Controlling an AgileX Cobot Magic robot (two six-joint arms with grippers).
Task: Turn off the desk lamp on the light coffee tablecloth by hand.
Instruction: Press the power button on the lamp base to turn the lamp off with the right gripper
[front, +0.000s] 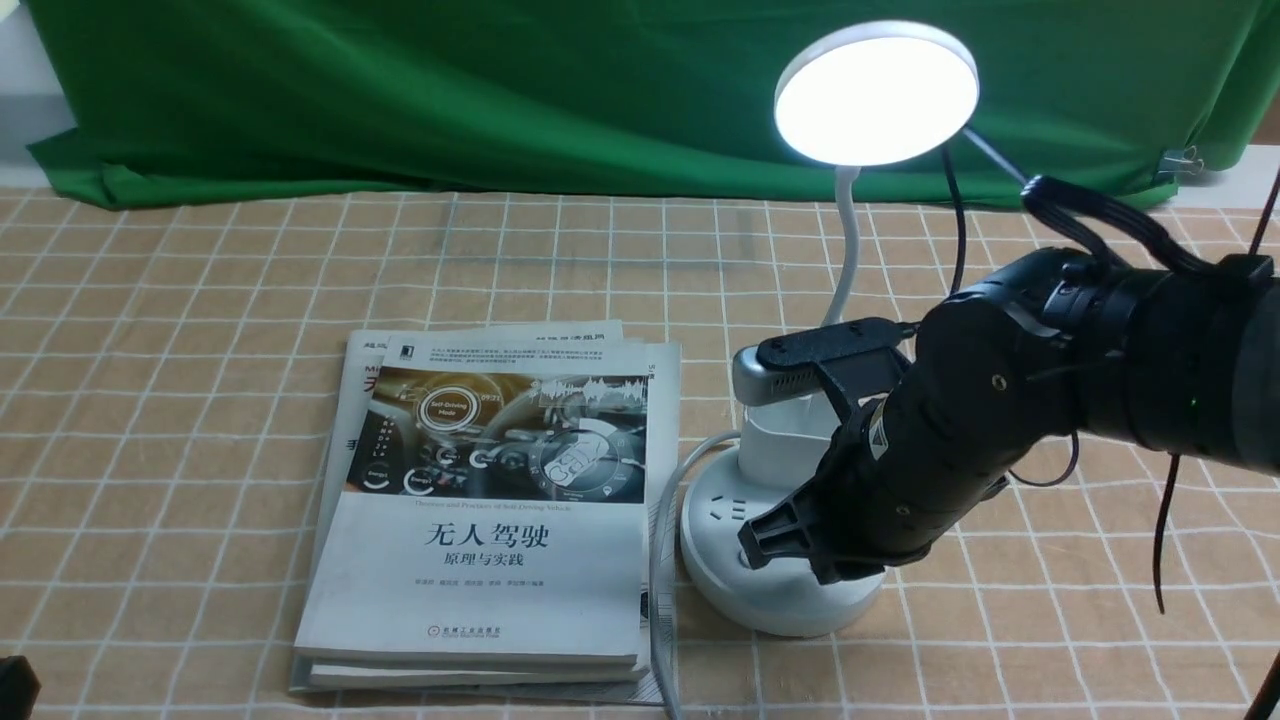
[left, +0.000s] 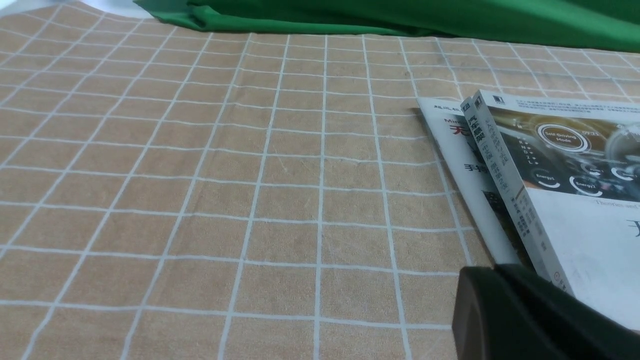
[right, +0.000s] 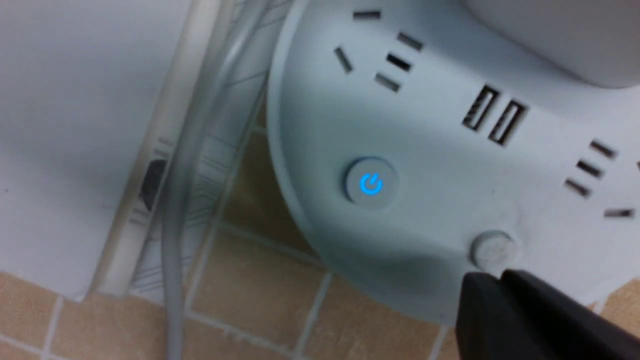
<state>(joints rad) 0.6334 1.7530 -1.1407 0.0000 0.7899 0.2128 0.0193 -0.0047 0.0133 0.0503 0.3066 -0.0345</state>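
Note:
The white desk lamp stands on the light coffee tablecloth (front: 200, 300), right of centre. Its disc head (front: 876, 92) glows bright. Its round base (front: 720, 545) carries sockets. In the right wrist view the base (right: 425, 125) shows a button with a lit blue power sign (right: 371, 183) and a plain round button (right: 492, 248). My right gripper (front: 765, 535) is shut and empty, its fingertips just over the base. Its tip (right: 492, 280) sits right at the edge of the plain button. My left gripper (left: 487, 275) is shut and empty, held well above the cloth (left: 200, 200).
A stack of books (front: 490, 510) lies just left of the lamp base, also in the left wrist view (left: 550, 175). A white cable (front: 660, 560) runs between books and base. The green backdrop cloth (front: 400, 90) hangs behind. Black cables (front: 1160, 520) hang off my right arm.

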